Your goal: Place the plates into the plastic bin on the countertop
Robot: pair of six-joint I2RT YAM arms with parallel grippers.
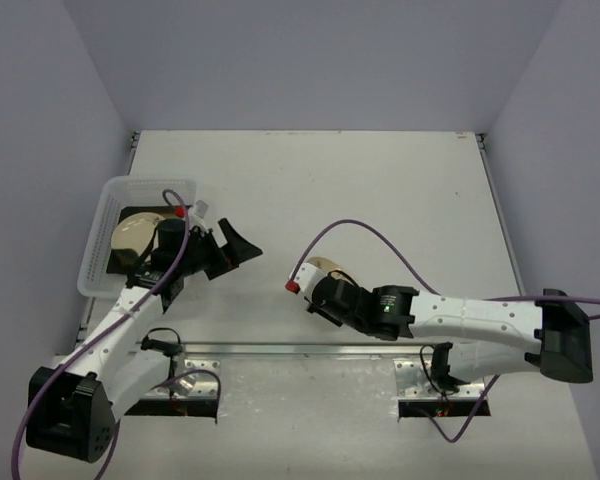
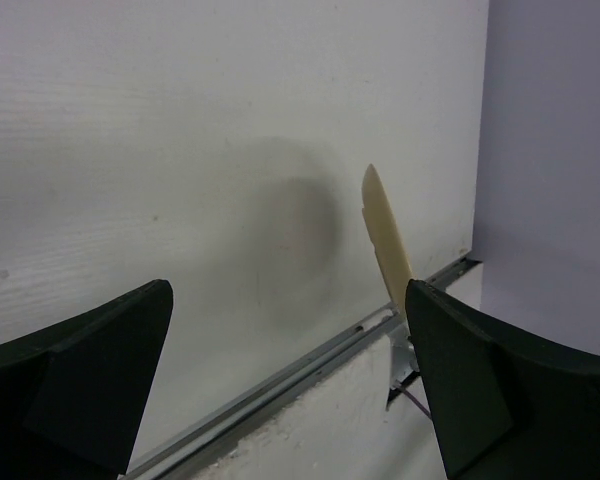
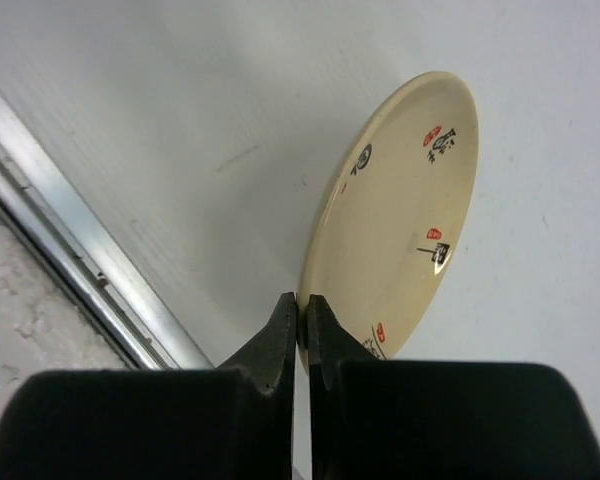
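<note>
Right tool [image 3: 302, 300] clamps the rim of a small round cream ceramic plate [image 3: 400, 220], tilted above open matte white tabletop [image 1: 380, 180]. Left tool [image 2: 290, 300], spread wide, sits beside the translucent slotted plastic bin [image 1: 98, 235] at the left edge.

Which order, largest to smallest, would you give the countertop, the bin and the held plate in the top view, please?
1. countertop, by far
2. bin
3. held plate, seen tilted and partly hidden behind the right gripper, so its true size is unsure
</note>
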